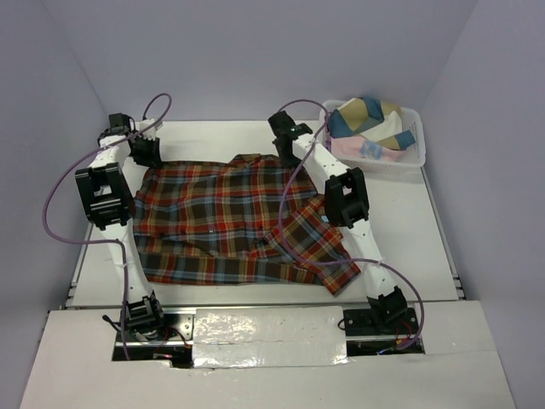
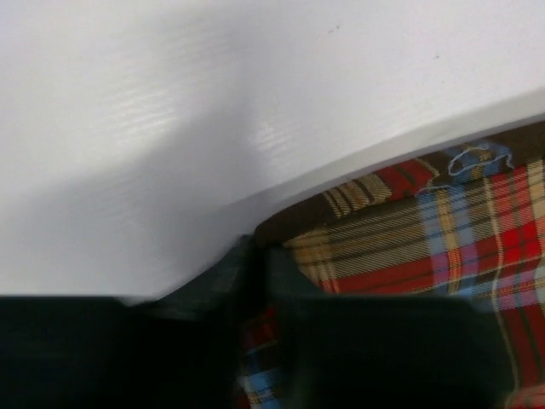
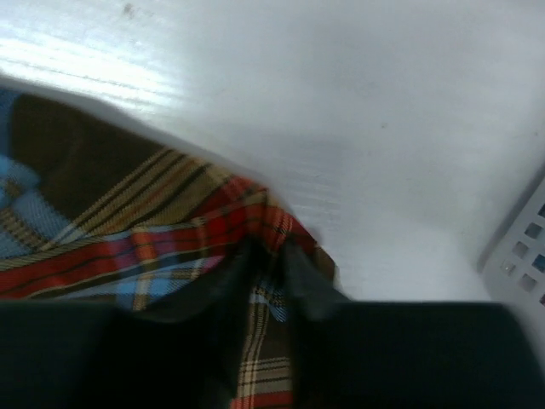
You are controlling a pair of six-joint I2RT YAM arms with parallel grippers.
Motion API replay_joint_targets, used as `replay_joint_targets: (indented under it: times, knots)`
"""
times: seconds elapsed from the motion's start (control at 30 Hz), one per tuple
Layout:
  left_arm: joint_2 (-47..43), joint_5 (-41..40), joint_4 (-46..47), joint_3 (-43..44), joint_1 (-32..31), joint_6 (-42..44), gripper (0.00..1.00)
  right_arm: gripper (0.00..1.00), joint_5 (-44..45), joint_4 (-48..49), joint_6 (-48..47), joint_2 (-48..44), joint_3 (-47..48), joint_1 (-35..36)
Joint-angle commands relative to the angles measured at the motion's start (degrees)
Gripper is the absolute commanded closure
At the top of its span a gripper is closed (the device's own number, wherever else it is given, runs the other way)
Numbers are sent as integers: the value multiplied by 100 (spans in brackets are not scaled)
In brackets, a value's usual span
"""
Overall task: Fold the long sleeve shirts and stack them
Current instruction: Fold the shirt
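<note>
A red-orange, brown and blue plaid long sleeve shirt (image 1: 226, 217) lies spread on the white table, collar toward the back, one sleeve folded across at the front right. My left gripper (image 1: 145, 152) is at the shirt's far left shoulder and is shut on a pinch of plaid cloth (image 2: 409, 239) at its edge. My right gripper (image 1: 285, 145) is at the far right shoulder and is shut on a fold of the plaid cloth (image 3: 153, 247). Both sets of fingers press the cloth between them.
A white lattice basket (image 1: 409, 158) at the back right holds crumpled blue, cream and pink cloth (image 1: 370, 119); its corner shows in the right wrist view (image 3: 524, 247). Purple cables loop off both arms. Bare table (image 1: 213, 136) lies behind the shirt.
</note>
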Motion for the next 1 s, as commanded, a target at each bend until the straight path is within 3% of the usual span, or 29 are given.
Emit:
replay_joint_targets:
  times: [0.0,0.03,0.07,0.23,0.37,0.47,0.7,0.77,0.8,0.83,0.9,0.93,0.97]
  knots:
    - [321,195,-461,90,45,41,85,79,-55,-276,-243,142,34,0]
    - [357,72,-434,99,45,23,93,86,-134,-207,-243,125,9,-35]
    - [348,-155,-373,90,71,-99,99,100,-239,-136,-174,63,-26,-62]
    - [112,-228,127,117,317,-636,100,100,-143,241,484,-139,80,-448]
    - [-495,-403,1453,-428,362,-1242,100,100,-951,1356,2154,-920,-726,-1037]
    - [-426,-343,1842,-227,335,-1480,100,100,-1294,1973,2279,-1097,-791,-1117]
    - [-223,-87,1860,-191,204,-1375,99,100,-1838,2097,2068,-781,-500,-1037]
    - [-171,-175,1860,-174,186,-1392,78,89,-2085,2097,2051,-763,-536,-1020]
    - [-127,-332,1808,-43,186,-1436,64,73,-2138,2097,2007,-798,-553,-1020]
    - [-92,-438,1746,72,203,-1454,47,65,-2174,2114,1963,-851,-623,-1003]
    - [14,-596,1641,335,230,-1524,35,47,-2183,2211,1753,-1078,-755,-924]
    - [32,-719,1544,615,282,-1576,23,42,-2183,2307,1682,-1175,-869,-906]
    - [41,-763,1517,740,317,-1612,22,35,-2183,2325,1620,-1255,-896,-854]
